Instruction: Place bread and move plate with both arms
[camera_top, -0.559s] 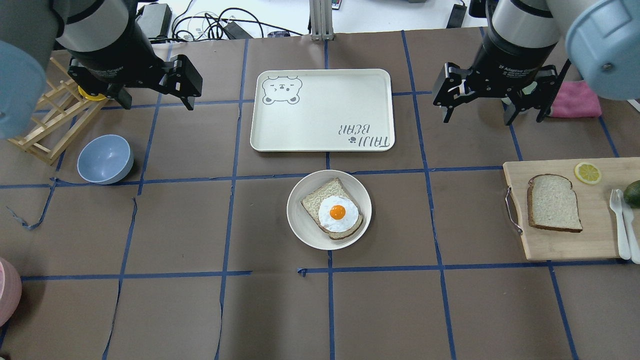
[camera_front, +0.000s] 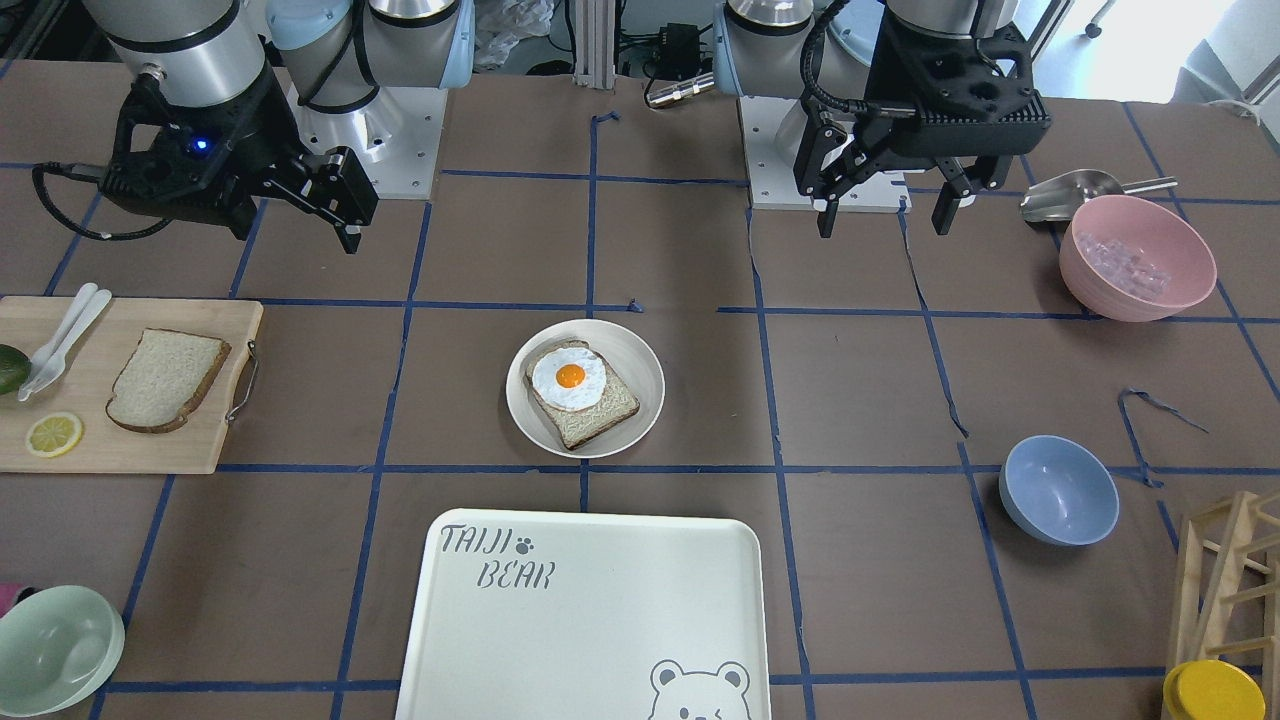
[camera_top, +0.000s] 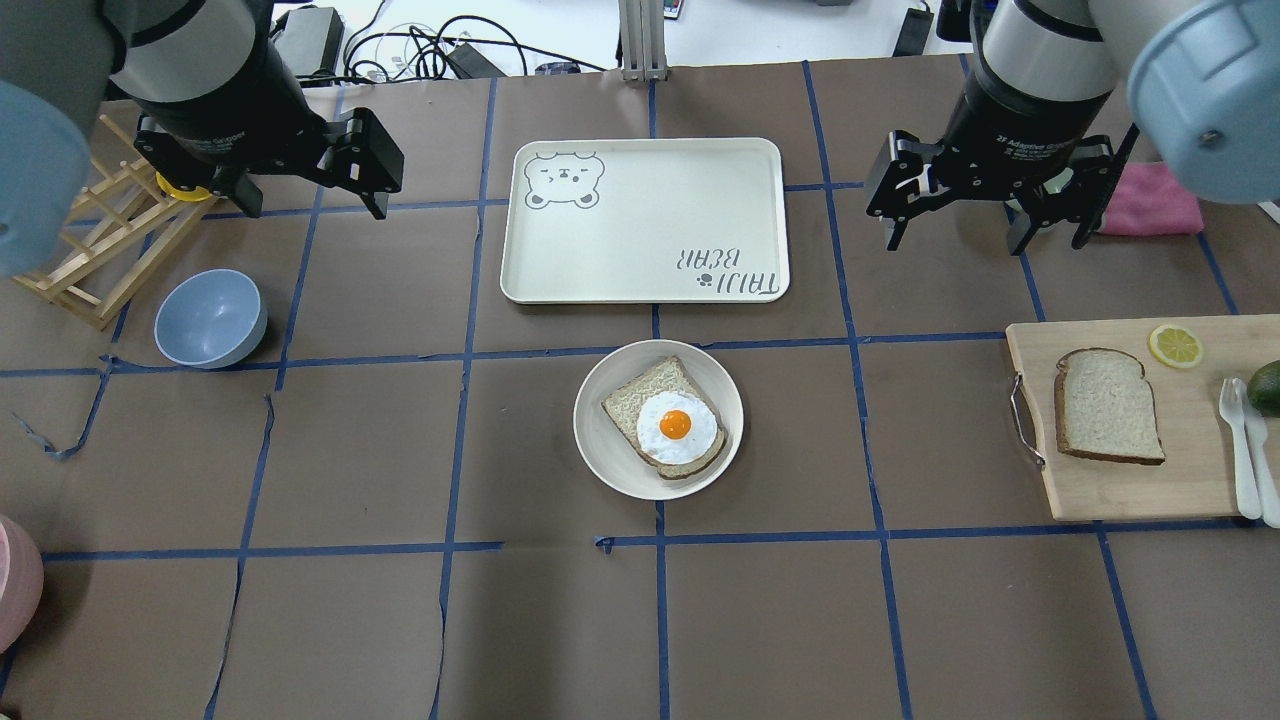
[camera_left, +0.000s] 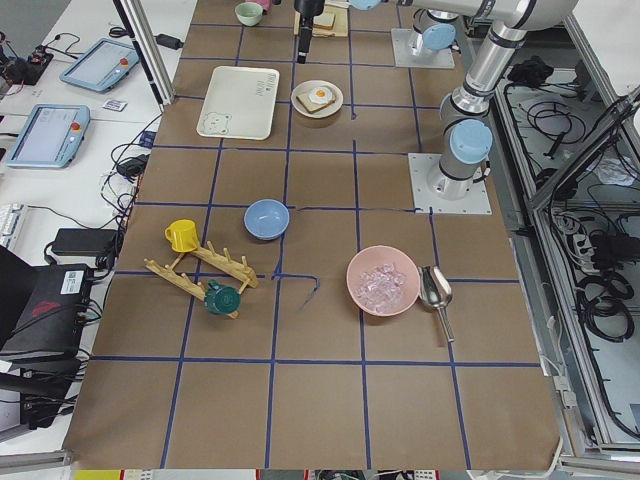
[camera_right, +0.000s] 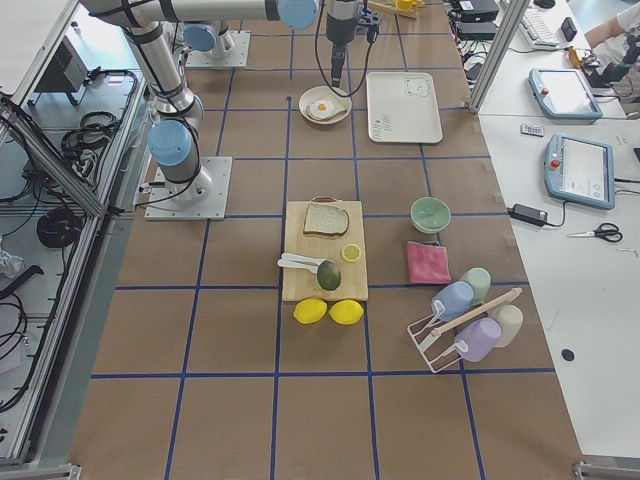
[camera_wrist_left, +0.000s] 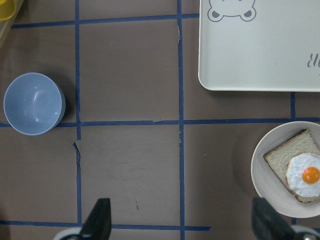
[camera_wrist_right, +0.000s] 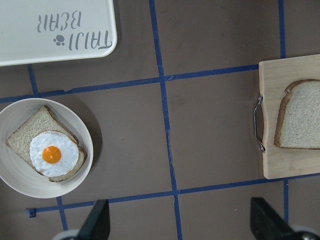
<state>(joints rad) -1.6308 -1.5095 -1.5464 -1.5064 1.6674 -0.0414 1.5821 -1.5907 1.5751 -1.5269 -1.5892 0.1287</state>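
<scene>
Left gripper (camera_top: 310, 195) and right gripper (camera_top: 987, 225) hover up top, fingers spread, empty, probably because bread (camera_top: 1108, 405) at right isn't on the plate (camera_top: 596, 442) yet.

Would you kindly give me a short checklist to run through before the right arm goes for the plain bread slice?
1. Right gripper open and empty: ok.
2. Left gripper open and empty, clear of the plate: ok.
3. Bread lying flat on the cutting board, nothing on it: ok.
4. Lemon slice and white cutlery apart from the bread: ok.
5. Plate on the table with the egg-topped slice inside it: ok.
6. Enough crust edge for the fingers to grip: cannot tell.
</scene>
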